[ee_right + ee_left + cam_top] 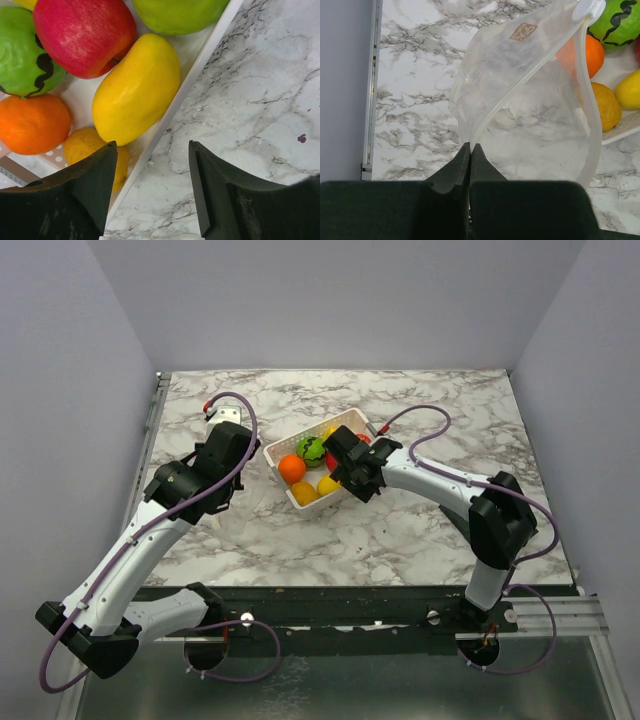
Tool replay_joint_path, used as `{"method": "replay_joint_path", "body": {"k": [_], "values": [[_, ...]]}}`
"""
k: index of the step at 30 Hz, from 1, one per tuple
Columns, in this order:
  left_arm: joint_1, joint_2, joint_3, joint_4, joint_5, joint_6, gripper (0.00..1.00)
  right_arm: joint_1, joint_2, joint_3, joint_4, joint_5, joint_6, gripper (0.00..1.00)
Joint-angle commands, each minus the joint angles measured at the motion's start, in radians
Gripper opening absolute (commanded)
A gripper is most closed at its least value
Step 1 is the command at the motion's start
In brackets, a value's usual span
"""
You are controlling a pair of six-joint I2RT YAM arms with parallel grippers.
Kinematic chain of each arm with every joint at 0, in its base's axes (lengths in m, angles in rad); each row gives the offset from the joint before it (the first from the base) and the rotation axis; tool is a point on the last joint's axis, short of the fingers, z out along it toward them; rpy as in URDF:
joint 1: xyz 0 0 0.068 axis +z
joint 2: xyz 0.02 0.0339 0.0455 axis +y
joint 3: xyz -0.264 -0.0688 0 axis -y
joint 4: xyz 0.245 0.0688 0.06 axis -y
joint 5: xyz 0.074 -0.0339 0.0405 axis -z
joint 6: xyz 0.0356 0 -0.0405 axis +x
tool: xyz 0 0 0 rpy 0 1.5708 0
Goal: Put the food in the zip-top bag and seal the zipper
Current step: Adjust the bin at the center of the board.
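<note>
Mostly glossy, rounded fruits (135, 90); crinkly see-through bag (520, 110); veined marble (260, 100)

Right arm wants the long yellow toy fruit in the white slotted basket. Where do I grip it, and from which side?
Take the long yellow toy fruit across its narrow middle, down from above. It lies flat along the white basket rim, with the red toy apple crowding its other side, so side approaches look blocked. The open right gripper straddles that rim; shift it over the fruit.
</note>
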Motion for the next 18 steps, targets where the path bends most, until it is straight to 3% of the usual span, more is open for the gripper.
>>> {"method": "replay_joint_path", "body": {"k": [1, 9, 14, 18], "values": [[0.000, -0.023, -0.006, -0.006, -0.016, 0.014, 0.00, -0.010, 0.043, 0.005, 0.022, -0.028, 0.026, 0.59], [0.000, -0.026, -0.011, -0.011, -0.026, 0.017, 0.00, -0.017, 0.058, -0.018, 0.033, -0.026, 0.024, 0.44], [0.000, -0.028, -0.009, -0.012, -0.036, 0.016, 0.00, -0.029, 0.033, -0.056, 0.053, -0.014, 0.005, 0.24], [0.000, -0.025, -0.008, -0.012, -0.036, 0.014, 0.00, -0.040, 0.012, -0.080, 0.066, -0.014, -0.025, 0.02]]}}
